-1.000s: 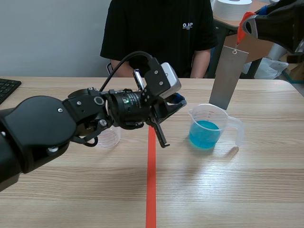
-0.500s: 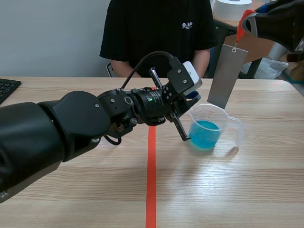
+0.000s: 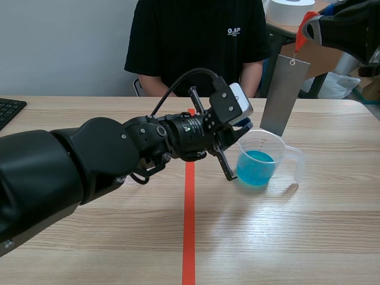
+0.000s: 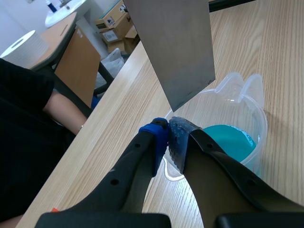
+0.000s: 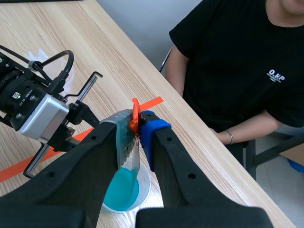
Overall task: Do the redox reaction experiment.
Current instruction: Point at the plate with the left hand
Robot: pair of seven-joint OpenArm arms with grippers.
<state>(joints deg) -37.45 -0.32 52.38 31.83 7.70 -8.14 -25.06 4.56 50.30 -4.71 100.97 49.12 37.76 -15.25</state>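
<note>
Holding metal plate [image 3: 284,95] by orange tab [image 5: 135,115] in pinched right gripper [image 5: 138,128], long axis near-vertical straight below it, lower edge just above beaker [image 3: 279,142] rim, with left gripper [image 4: 167,137] closed empty beside that rim.

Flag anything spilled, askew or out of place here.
No spill shows. The metal sheet hangs tilted from the right gripper by its orange-red tag, its lower corner near the beaker rim, clear of the blue liquid.

The right pincer [image 3: 306,29] dangles a metal sheet [image 3: 285,95] above the beaker [image 3: 259,159], left pincer [image 3: 240,128] beside its rim.
</note>
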